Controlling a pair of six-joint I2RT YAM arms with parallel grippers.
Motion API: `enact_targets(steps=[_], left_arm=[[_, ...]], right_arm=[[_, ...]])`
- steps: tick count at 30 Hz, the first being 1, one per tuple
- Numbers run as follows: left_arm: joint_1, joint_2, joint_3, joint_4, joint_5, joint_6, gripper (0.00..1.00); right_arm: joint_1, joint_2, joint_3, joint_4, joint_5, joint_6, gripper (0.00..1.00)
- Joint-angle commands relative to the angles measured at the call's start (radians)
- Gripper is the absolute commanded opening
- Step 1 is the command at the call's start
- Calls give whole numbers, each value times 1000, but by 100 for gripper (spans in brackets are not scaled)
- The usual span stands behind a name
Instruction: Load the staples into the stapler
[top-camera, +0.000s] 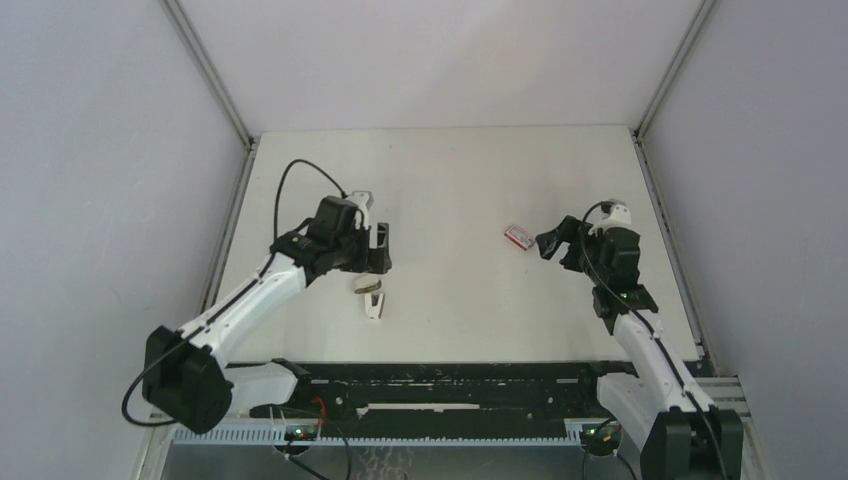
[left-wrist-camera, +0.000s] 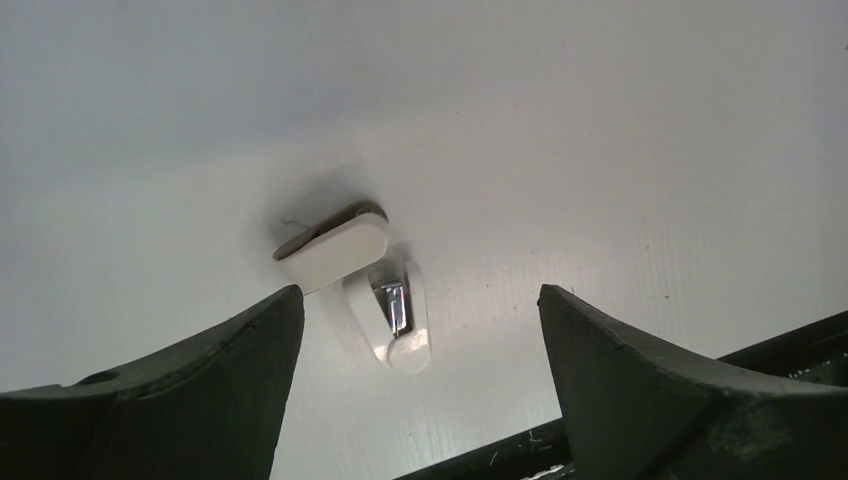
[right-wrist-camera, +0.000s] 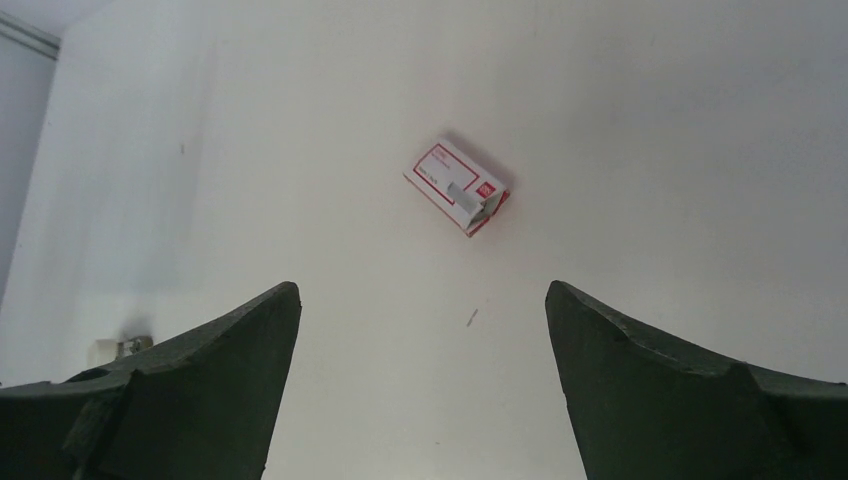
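Plainly empty, the left gripper (left-wrist-camera: 420, 292) gapes wide over the stapler (left-wrist-camera: 335, 250). Well right of it, the right gripper (right-wrist-camera: 420, 288), equally wide, touches nothing; the staples (right-wrist-camera: 470, 196) perhaps protrude from the box (right-wrist-camera: 443, 172).

Table (top-camera: 450, 180) with stapler (top-camera: 372, 297), red-and-white box (top-camera: 519, 237)

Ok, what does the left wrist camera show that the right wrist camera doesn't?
Only the left wrist view shows the stapler lying open with its metal channel exposed. Only the right wrist view shows the red-and-white box with grey staples at its open end, plus a stray staple. Both show the white table and an open gripper: the left gripper and the right gripper.
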Motion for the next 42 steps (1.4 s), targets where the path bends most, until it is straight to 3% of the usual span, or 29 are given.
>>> enact_targets(steps=[1, 8, 13, 22, 27, 42], left_arm=[[-18, 88, 158, 24, 23, 46, 91], [-19, 74, 262, 66, -79, 82, 92], [47, -35, 193, 86, -85, 91, 93], [53, -135, 163, 81, -120, 113, 95], [53, -151, 158, 82, -120, 110, 95], [53, -158, 152, 81, -147, 117, 95]], right_arm=[[41, 129, 41, 64, 46, -41, 90], [123, 479, 305, -88, 112, -191, 88], [165, 657, 450, -184, 116, -281, 87], [238, 879, 624, -317, 177, -359, 84], [270, 918, 657, -362, 250, -366, 77], [253, 926, 738, -410, 224, -386, 84]])
